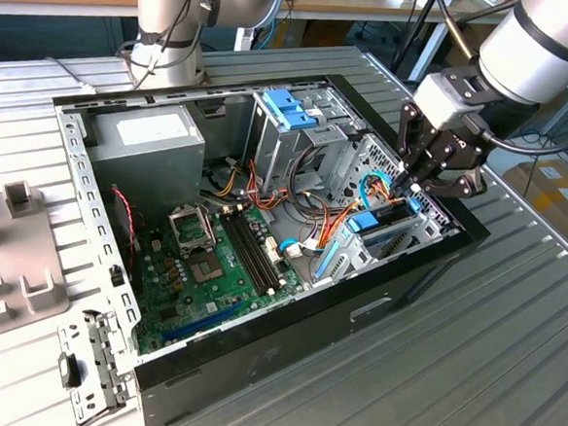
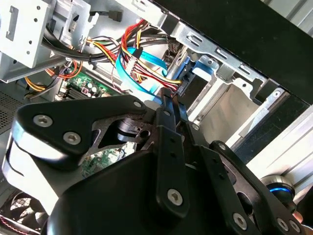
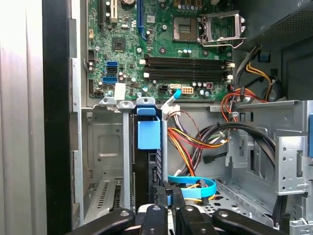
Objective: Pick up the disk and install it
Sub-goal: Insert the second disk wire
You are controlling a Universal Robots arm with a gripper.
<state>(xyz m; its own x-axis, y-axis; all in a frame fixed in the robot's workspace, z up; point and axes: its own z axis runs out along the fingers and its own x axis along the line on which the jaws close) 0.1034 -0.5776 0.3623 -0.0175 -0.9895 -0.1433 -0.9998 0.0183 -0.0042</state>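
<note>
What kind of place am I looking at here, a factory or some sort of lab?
Probably a robotics lab or workshop bench. An open black desktop computer case lies on a ribbed grey metal table, a grey robot arm reaches into it, and cardboard boxes sit behind.

Open computer case (image 1: 255, 347) lies on ribbed metal worktop (image 1: 507, 365). Hand (image 1: 415, 186) reaches into case's drive bay at the exterior view's right, beside disk (image 1: 385, 232) standing on edge; green motherboard (image 1: 212, 266) exposed.
</note>
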